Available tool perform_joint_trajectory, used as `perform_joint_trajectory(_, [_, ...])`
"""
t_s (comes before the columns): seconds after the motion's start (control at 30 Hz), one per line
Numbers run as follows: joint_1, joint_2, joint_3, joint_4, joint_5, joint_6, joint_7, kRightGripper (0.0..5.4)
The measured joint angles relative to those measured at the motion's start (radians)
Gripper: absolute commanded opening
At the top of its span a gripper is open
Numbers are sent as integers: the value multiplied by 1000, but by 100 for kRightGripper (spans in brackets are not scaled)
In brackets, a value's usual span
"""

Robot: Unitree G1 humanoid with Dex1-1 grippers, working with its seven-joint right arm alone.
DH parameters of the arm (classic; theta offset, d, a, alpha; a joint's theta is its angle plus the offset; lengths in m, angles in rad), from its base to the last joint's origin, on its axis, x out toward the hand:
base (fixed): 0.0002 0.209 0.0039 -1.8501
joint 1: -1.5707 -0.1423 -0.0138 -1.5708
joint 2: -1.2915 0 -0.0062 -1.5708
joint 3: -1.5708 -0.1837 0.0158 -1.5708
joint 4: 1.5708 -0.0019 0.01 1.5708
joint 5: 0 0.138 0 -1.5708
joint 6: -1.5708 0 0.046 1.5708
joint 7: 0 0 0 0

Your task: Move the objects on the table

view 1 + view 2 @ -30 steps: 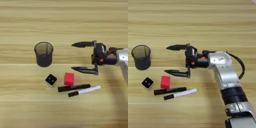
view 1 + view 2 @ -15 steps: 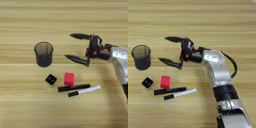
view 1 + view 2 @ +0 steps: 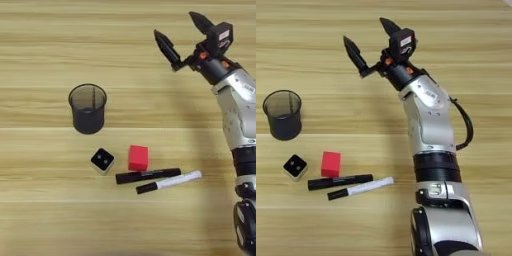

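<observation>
A red cube (image 3: 138,157) lies on the wooden table (image 3: 45,50) near the middle. Just in front of it lie an all-black marker (image 3: 148,175) and a white-barrelled marker with a black cap (image 3: 169,182), side by side and roughly parallel. My right gripper (image 3: 176,31) is raised over the far right part of the table, well away from these things. Its two black fingers (image 3: 355,51) point up and away, spread wide with nothing between them. The silver forearm (image 3: 426,107) runs down toward the bottom edge.
A black mesh pen cup (image 3: 88,108) stands upright at the left. A small white block with a black top (image 3: 102,160) sits to the left of the red cube.
The gripper has swung up and away from the table's middle toward the far side, its fingers turning from sideways to pointing away. The objects on the table have not moved.
</observation>
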Motion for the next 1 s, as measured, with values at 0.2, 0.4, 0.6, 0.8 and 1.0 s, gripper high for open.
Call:
perform_joint_trajectory(0.2, [15, 12, -36, 64, -81, -144, -144, 537])
perform_joint_trajectory(0.4, [43, 37, -62, 107, -92, -228, -228, 537])
perform_joint_trajectory(0.6, [53, 43, -52, 138, -102, -258, -230, 537])
perform_joint_trajectory(0.8, [55, 43, -41, 156, -118, -294, -240, 537])
perform_joint_trajectory(1.0, [59, 43, -32, 168, -136, -306, -260, 537])
